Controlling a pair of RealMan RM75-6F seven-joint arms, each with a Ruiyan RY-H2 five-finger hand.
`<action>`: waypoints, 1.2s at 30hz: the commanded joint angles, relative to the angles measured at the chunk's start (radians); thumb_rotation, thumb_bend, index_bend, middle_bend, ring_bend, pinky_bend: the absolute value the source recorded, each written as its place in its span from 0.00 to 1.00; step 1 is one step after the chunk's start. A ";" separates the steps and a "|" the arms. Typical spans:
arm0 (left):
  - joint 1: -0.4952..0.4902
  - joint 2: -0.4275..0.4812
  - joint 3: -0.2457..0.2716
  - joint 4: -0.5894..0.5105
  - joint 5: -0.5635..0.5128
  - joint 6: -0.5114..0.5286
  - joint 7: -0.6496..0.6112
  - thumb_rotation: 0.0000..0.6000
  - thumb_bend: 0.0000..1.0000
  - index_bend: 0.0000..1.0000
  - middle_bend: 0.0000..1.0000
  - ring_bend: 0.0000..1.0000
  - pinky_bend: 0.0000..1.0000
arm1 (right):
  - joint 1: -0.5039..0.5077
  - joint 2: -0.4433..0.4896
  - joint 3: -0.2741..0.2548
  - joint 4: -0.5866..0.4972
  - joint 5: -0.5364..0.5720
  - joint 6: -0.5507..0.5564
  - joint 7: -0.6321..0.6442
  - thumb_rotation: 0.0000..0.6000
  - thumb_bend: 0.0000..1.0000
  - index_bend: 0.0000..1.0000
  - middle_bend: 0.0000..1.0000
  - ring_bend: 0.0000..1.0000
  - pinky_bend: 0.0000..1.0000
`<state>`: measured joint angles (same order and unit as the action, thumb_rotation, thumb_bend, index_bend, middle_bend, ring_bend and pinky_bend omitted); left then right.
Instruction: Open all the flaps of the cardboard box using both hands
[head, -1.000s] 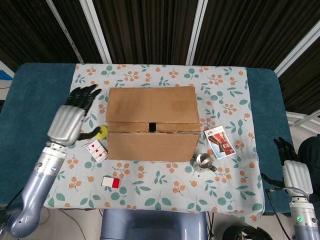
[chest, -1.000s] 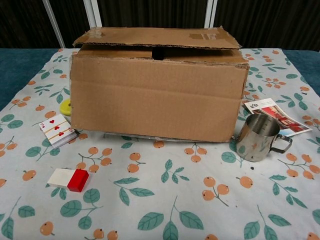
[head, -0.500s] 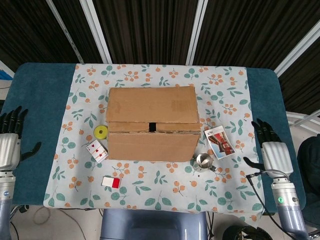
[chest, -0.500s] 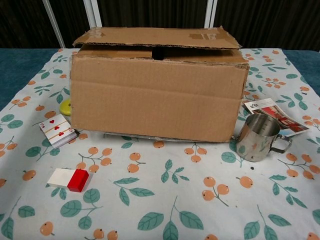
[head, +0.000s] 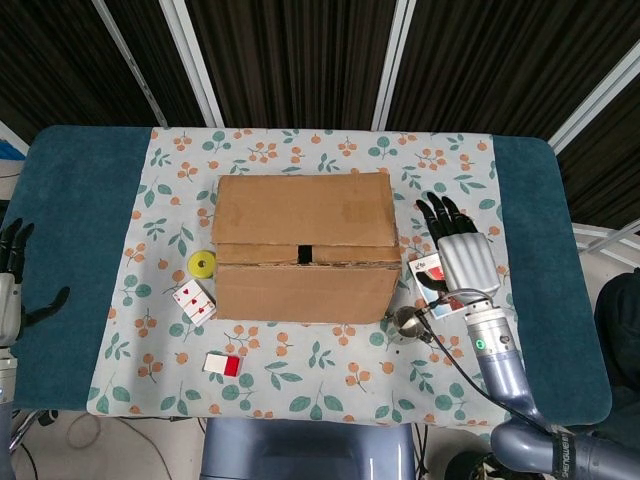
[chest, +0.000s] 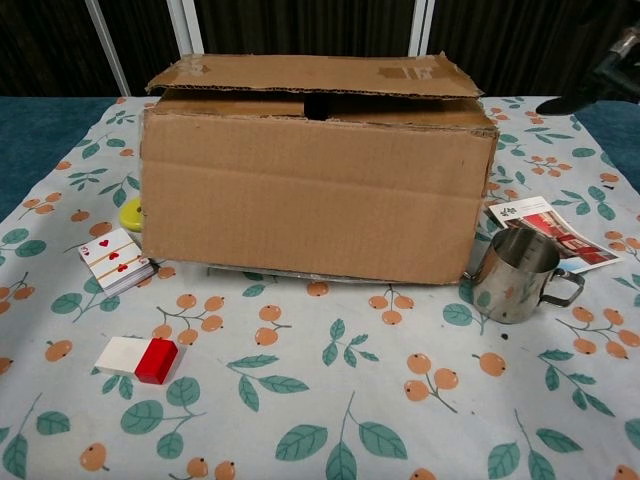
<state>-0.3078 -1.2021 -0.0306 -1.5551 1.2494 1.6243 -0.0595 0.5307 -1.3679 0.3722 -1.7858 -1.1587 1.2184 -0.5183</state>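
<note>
Right hand (head: 458, 252) spread flat beside cardboard box (head: 303, 245); left hand (head: 10, 285) at edge.

Top playing card on the small deck (chest: 116, 262): red heart pips, index too small to read. Glossy white-and-red leaflet (chest: 552, 232): dark logo and fine print, illegible. Brown cardboard box (chest: 315, 190): no readable print.
</note>
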 joint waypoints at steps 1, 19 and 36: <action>0.008 0.006 -0.012 -0.003 0.000 -0.016 -0.014 1.00 0.20 0.00 0.00 0.00 0.00 | 0.031 -0.039 0.003 0.032 0.030 -0.013 -0.026 1.00 0.20 0.00 0.00 0.00 0.22; 0.030 0.017 -0.067 -0.007 -0.003 -0.089 -0.040 1.00 0.20 0.00 0.00 0.00 0.00 | 0.155 -0.177 0.023 0.196 0.110 -0.047 -0.034 1.00 0.30 0.00 0.00 0.00 0.22; 0.045 0.017 -0.104 -0.008 -0.006 -0.142 -0.053 1.00 0.21 0.00 0.00 0.00 0.00 | 0.244 -0.247 0.055 0.328 0.141 -0.066 -0.001 1.00 0.31 0.00 0.00 0.00 0.22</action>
<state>-0.2631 -1.1857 -0.1341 -1.5627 1.2429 1.4829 -0.1125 0.7703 -1.6136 0.4237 -1.4601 -1.0171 1.1516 -0.5210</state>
